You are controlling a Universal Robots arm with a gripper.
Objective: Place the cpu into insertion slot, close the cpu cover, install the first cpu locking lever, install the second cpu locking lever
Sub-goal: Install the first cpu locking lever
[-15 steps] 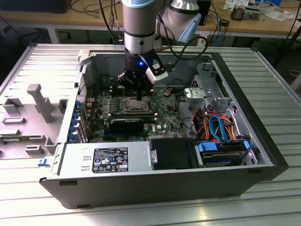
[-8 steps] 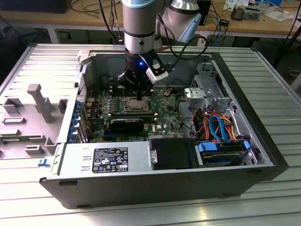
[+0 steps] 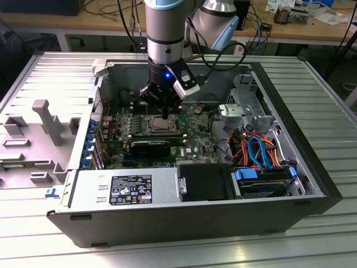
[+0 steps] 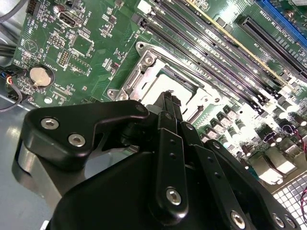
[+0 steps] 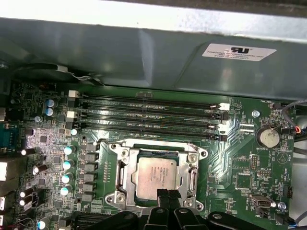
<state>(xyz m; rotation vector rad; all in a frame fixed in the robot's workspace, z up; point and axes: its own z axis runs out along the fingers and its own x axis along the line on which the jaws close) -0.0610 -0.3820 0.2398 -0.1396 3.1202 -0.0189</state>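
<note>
Above seated cpu point(image 5: 154, 177), closed empty end effector point(image 5: 166, 195)

Electronics lab; cable-strewn workbench point(image 3: 67, 25), opened computer case point(image 3: 184, 218).

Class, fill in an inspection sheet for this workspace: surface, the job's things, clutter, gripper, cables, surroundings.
Surface: ribbed metal table carrying an open computer case.
Job's things: cpu lies in the insertion slot; cpu cover frames it.
Clutter: grey plastic moulded piece on the exterior view's left.
Gripper: gripper just above the cpu's edge, fingertips close together.
Cables: orange and blue cables inside the case; black cables along the arm.
Surroundings: wooden bench behind.
</note>
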